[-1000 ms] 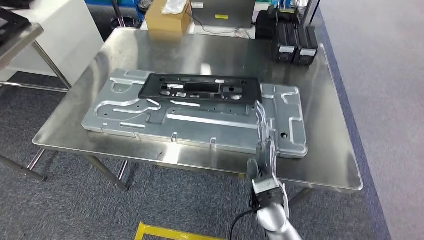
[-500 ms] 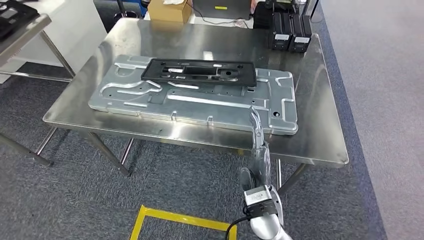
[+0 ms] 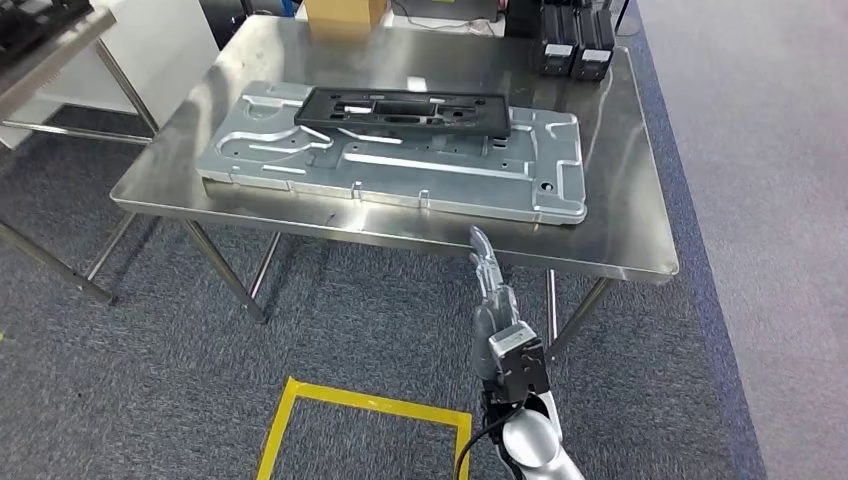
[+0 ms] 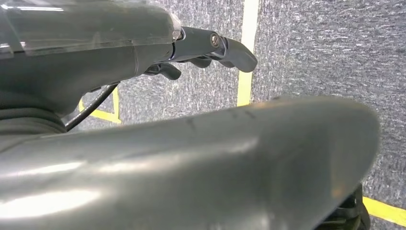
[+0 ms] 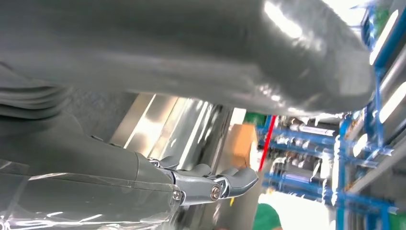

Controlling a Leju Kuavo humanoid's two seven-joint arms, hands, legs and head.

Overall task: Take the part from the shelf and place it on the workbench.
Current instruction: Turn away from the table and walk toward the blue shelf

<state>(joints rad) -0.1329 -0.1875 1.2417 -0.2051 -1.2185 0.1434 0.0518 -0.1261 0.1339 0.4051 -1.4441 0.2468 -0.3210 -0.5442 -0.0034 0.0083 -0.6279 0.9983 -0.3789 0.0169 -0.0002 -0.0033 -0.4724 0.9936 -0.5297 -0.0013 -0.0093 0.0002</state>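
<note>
Black rectangular plastic frame part [image 3: 404, 108] lies on our grey metal fixture plate [image 3: 400, 160] atop the steel workbench [image 3: 620, 230], upper centre. Right hand [image 3: 492, 290] below holds nothing, fingers extended; left hand [image 4: 206, 48] over carpet, empty.

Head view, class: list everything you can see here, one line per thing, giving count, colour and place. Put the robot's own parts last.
Workbench: one, shiny steel, centre of the view, on grey carpet.
Metal plate: one, silver-grey, lying flat across the workbench.
Black part: one, black, resting on the far edge of the metal plate.
Black boxes: two, black, side by side at the far right corner of the workbench.
Cardboard box: one, brown, beyond the far edge of the workbench.
Side table: one, steel, at the left edge.
Floor marking: one, yellow, on the carpet in front of the workbench.
Right hand: one, silver, empty, fingers extended, below the workbench's near edge.
</note>
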